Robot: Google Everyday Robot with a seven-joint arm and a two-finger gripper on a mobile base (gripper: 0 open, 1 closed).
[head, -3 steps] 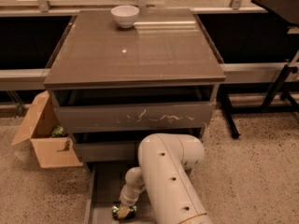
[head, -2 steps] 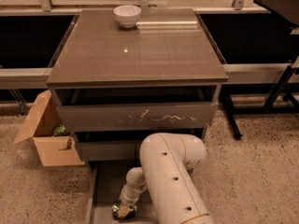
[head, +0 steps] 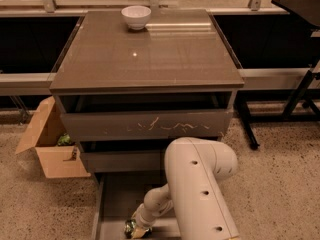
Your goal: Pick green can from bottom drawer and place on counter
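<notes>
— Where the bottom drawer point(head: 114, 196) stood open at the foot of the cabinet, what was seen in it?

— The green can point(head: 129, 228) was seen on the drawer's grey floor, near its front edge. The gripper point(head: 137, 230) was found down inside the same drawer, set right against the can.

— Was the can clamped?

— That could not be told. The gripper's end was merged with the can at the lower edge of the view, so contact seemed likely, but a grasp could not be confirmed.

— And the arm?

— The thick white arm point(head: 200, 194) was bent down in front of the cabinet, and the right part of the drawer was hidden by it.

— What was noted higher up?

— The counter point(head: 150, 64) was seen as a glossy grey-brown top, and a white bowl point(head: 136, 17) was placed at its far edge, left of centre. Under it, the white-scratched drawer front point(head: 150, 126) was set a little forward, with a dark gap above. A plainer drawer front point(head: 122, 160) was seen beneath. An open cardboard box point(head: 52, 156) was seen on the speckled floor point(head: 280, 184), just beside the cabinet's left side.
</notes>
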